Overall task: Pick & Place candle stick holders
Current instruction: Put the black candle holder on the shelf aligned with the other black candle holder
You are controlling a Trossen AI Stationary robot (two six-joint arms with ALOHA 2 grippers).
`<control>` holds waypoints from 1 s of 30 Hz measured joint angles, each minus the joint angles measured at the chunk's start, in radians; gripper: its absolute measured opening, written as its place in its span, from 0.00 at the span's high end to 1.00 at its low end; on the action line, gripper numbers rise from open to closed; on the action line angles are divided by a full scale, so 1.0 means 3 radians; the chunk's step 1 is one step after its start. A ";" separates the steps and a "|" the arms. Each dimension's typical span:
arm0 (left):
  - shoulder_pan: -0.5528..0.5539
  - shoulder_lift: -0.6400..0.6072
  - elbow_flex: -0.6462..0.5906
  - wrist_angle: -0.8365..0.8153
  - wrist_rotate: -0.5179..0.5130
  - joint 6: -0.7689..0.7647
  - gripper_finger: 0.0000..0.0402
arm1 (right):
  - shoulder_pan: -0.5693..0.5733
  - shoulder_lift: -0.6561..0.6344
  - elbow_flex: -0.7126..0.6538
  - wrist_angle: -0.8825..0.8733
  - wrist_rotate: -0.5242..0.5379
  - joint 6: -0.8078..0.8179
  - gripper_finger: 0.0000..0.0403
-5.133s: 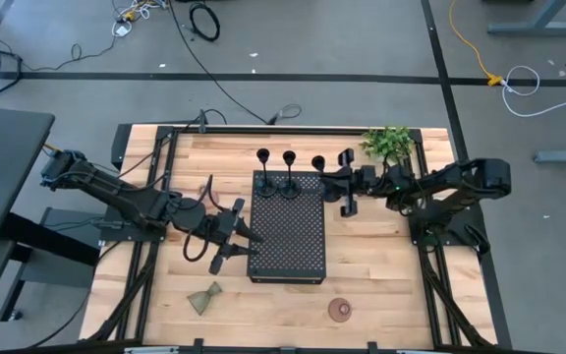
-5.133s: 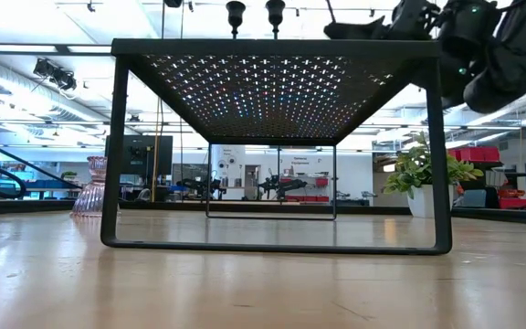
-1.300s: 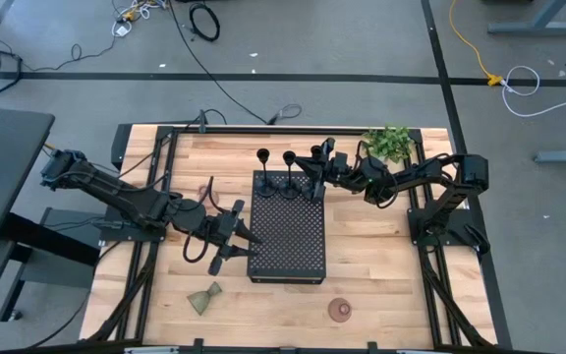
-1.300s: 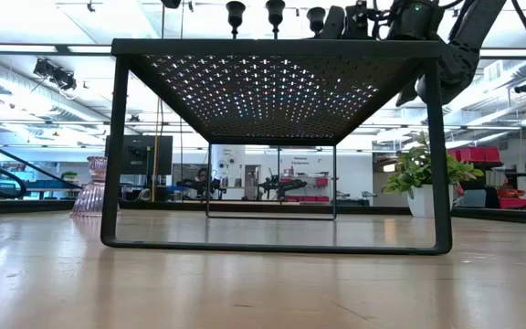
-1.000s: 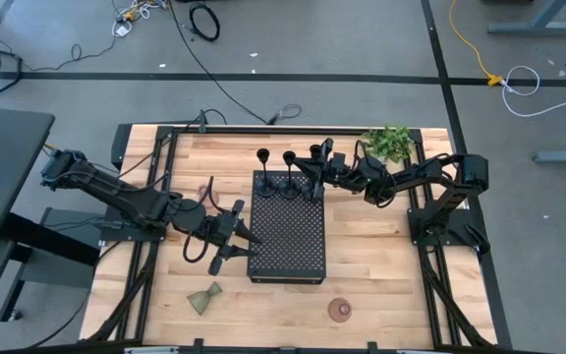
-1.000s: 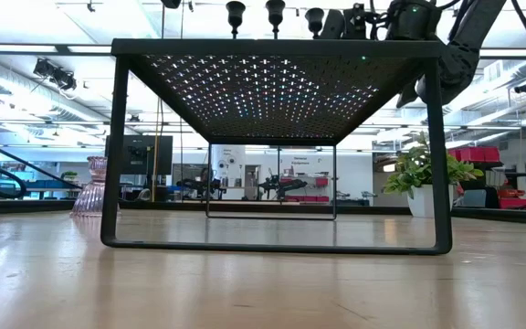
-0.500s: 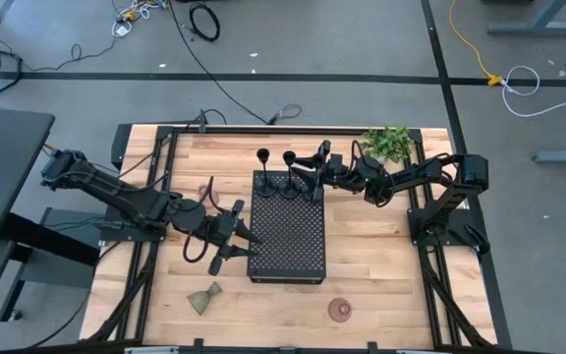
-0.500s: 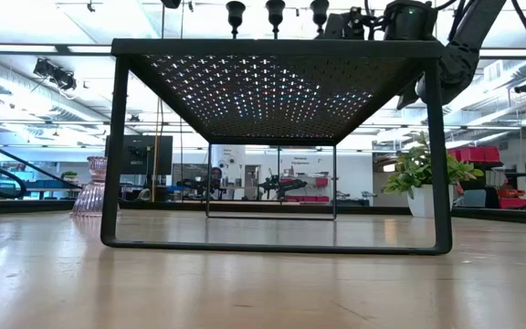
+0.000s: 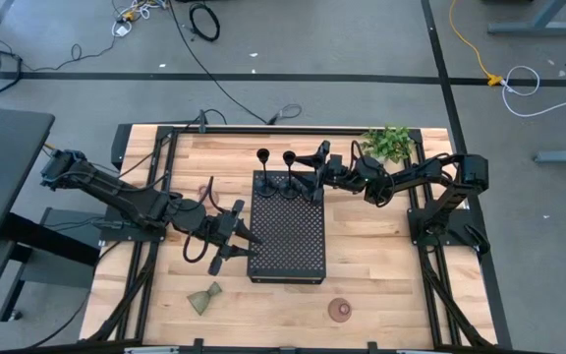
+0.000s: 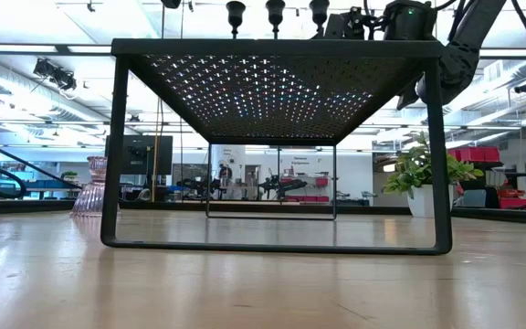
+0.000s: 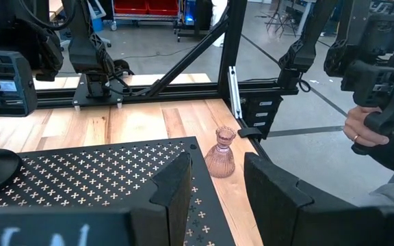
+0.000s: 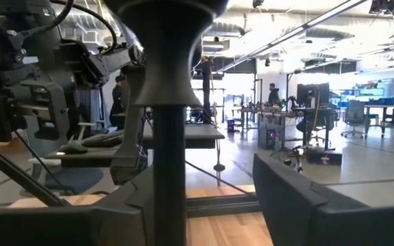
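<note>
Your right end effector (image 9: 314, 173) is at the far edge of the black perforated tray (image 9: 288, 236), with the third slim black holder (image 12: 168, 137) between its parted fingers; whether they grip it, you cannot tell. Two black holders (image 9: 263, 157) stand on the tray. Your left end effector (image 9: 236, 236) waits open beside the tray. A pink glass holder (image 11: 221, 153) stands on the bench (image 9: 381, 275).

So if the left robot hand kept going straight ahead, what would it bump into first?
Probably the black perforated tray: the left end effector sits open at its side edge, pointing across it. A pink glass holder stands further along that line.
</note>
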 joint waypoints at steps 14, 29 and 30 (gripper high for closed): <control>0.0000 0.0000 0.0000 0.0000 0.0000 -0.0022 0.66 | 0.0000 0.0000 0.0000 -0.0062 0.0002 -0.0007 0.49; 0.0000 0.0000 0.0000 0.0001 0.0000 -0.0022 0.66 | 0.0041 -0.0010 0.0000 -0.0107 0.0001 -0.0033 0.49; 0.0000 0.0000 0.0000 0.0000 0.0000 -0.0022 0.66 | 0.0047 -0.0028 -0.0001 -0.0140 0.0001 -0.0035 0.49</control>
